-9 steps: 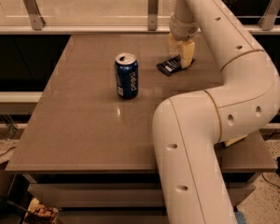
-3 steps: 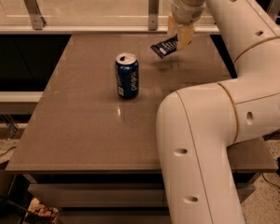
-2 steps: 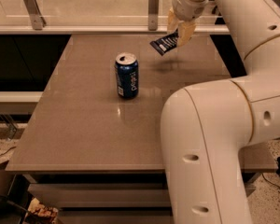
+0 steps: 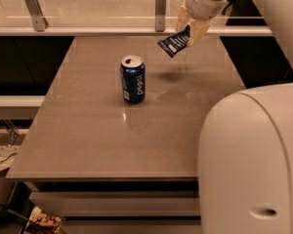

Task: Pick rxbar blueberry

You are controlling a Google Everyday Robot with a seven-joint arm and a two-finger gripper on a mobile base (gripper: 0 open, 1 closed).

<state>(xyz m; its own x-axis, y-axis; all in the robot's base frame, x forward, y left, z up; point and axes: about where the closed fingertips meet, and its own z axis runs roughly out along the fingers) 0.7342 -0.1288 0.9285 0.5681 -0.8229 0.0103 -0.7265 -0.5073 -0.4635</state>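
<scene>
The rxbar blueberry (image 4: 173,43) is a small flat dark navy bar with white text. It hangs tilted in the air above the far right part of the table, clear of the surface, with its shadow on the tabletop below. My gripper (image 4: 189,29) is at the top of the view, shut on the bar's upper right end with its tan fingers (image 4: 198,32) on either side. The big white arm fills the right side of the view.
An upright blue soda can (image 4: 133,79) stands near the middle of the grey-brown table (image 4: 112,140), left of and below the bar. A glass rail with metal posts (image 4: 160,6) runs along the far edge.
The gripper took the bar off the table by the far right and has lifted it steadily higher. The can has not moved.
</scene>
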